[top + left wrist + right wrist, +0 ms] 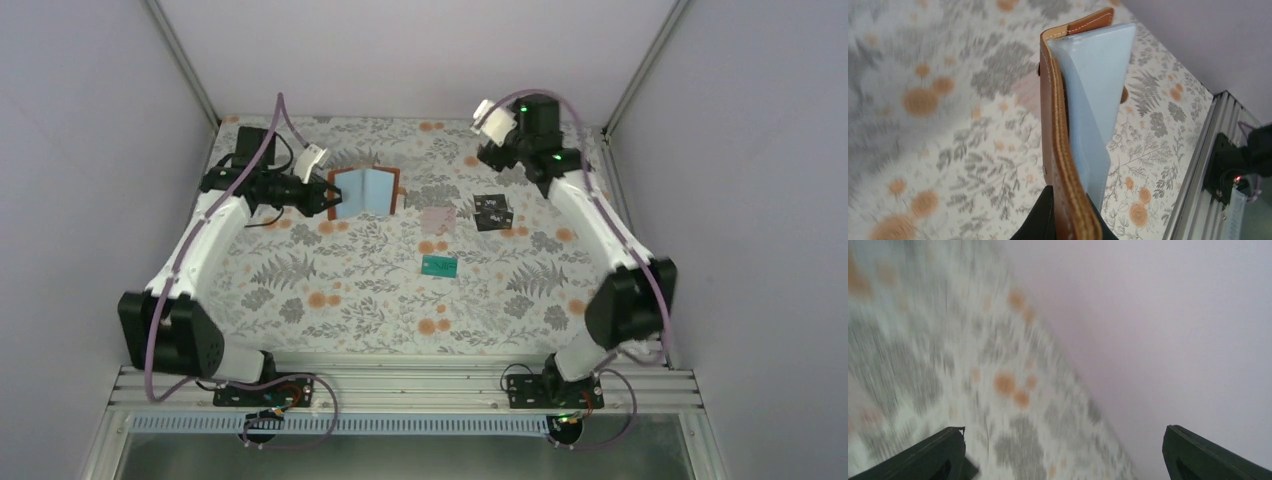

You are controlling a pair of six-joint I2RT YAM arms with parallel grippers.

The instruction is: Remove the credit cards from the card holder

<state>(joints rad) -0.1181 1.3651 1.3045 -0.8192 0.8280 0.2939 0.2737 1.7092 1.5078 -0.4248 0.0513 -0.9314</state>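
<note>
holding the card holder (363, 192) by its left edge, the left gripper (320, 194) is squeezed tight on the rust-brown leather, at the left part of the table (300, 300). in the left wrist view the holder stands up on its edge. its long side runs straight away from the fingers (1040, 222). the outside is stitched brown leather and the inside is smooth and pale blue-grey. from above it is open like a little book. no card shows in it, but i cannot see down into the pockets.

just to the right of the holder, the pink card (437, 219) lies flat on the flowery cloth. the teal card (439, 266) lies near it, closer to the arms. the black card (492, 211) with white marks is beside the pink one, further right. all three are thin, flat and small.

far right and up high, the right gripper (497, 152) has its jaws spread wide with nothing between them. its own view is blurry.

the cards look all out, so i think the job is nearly done. the holder is already in the left hand and well apart from the right one, so the left hand is the one to lay it down flat.
</note>
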